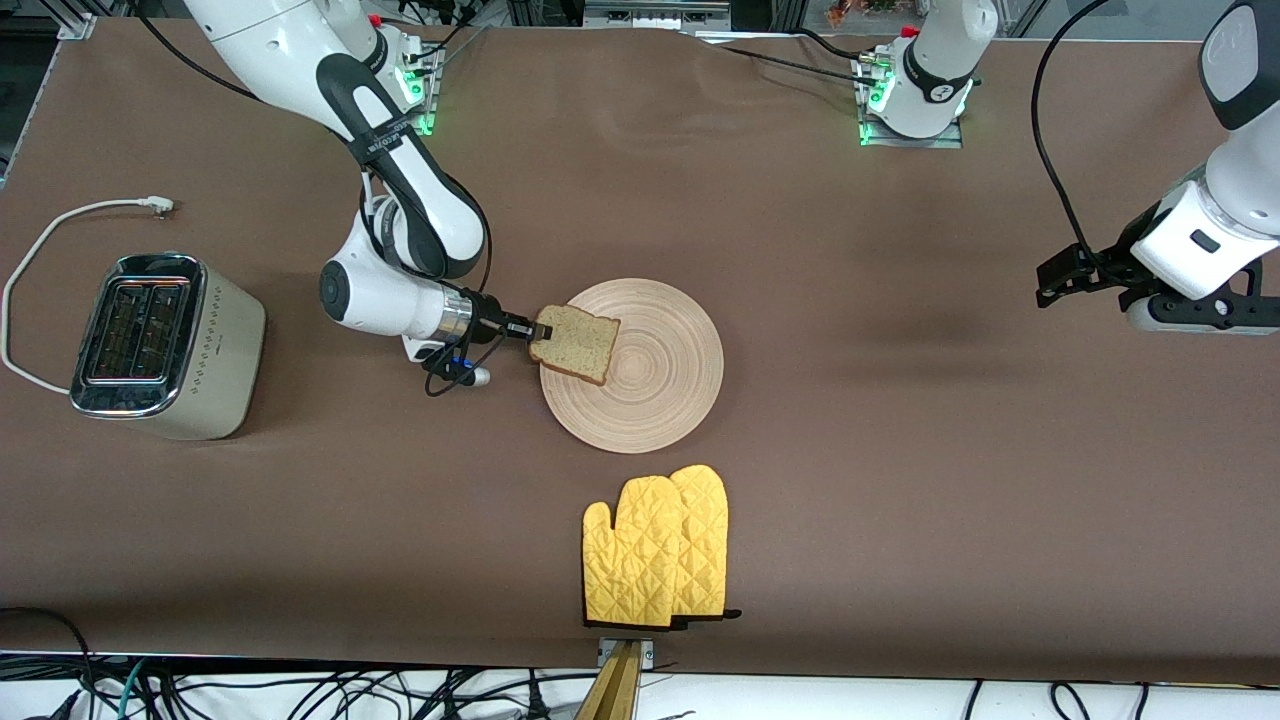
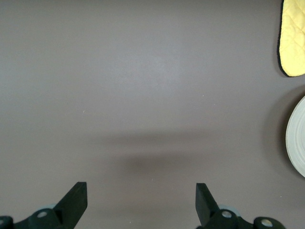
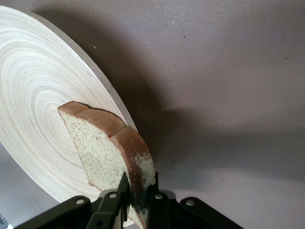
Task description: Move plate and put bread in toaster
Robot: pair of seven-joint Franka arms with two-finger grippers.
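Note:
The bread (image 1: 577, 342) is a light brown slice, tilted over the plate's edge toward the right arm's end. My right gripper (image 1: 540, 331) is shut on its crust; in the right wrist view the two fingers pinch the bread (image 3: 105, 148) at the right gripper (image 3: 139, 191). The round light-wood plate (image 1: 660, 375) lies mid-table, also seen as the plate (image 3: 33, 95). The cream toaster (image 1: 165, 345) stands at the right arm's end of the table. My left gripper (image 1: 1075, 275) hangs open over bare table at the left arm's end, the left gripper (image 2: 141, 200) holding nothing.
A pair of yellow oven mitts (image 1: 658, 545) lies nearer the front camera than the plate, by the table's front edge. The toaster's white cord (image 1: 60, 225) loops on the table beside it. The left wrist view shows a mitt (image 2: 293, 38) and the plate's rim (image 2: 296, 138).

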